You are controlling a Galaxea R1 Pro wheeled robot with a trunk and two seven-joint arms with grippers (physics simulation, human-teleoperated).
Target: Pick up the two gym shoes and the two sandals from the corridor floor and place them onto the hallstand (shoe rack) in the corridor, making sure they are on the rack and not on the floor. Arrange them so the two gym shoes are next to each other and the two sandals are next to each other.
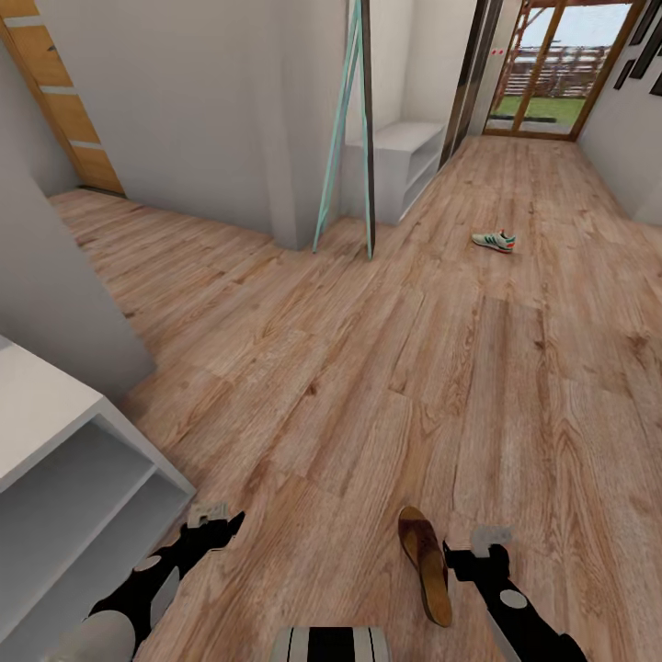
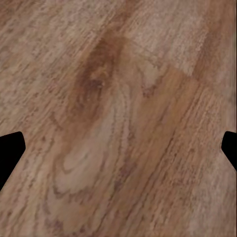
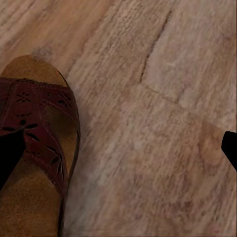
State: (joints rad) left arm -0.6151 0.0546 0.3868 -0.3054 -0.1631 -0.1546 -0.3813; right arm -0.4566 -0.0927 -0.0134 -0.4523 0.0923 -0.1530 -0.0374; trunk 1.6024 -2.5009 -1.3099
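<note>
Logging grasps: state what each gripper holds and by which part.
Nothing is held. The left gripper hangs open over bare corridor floor; the right gripper is open beside the sandal, which lies on the floor.

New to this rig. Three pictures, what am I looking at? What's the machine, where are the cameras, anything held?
It is a simulated two-armed wheeled robot. The big picture comes from its head camera, looking down over the left gripper and right gripper. The other two come from cameras by each gripper. On the wood floor lie a brown sandal, beside the right gripper, and a gym shoe farther up the corridor. A white shelf unit stands at the left. Both grippers look open; nothing is held.
</note>
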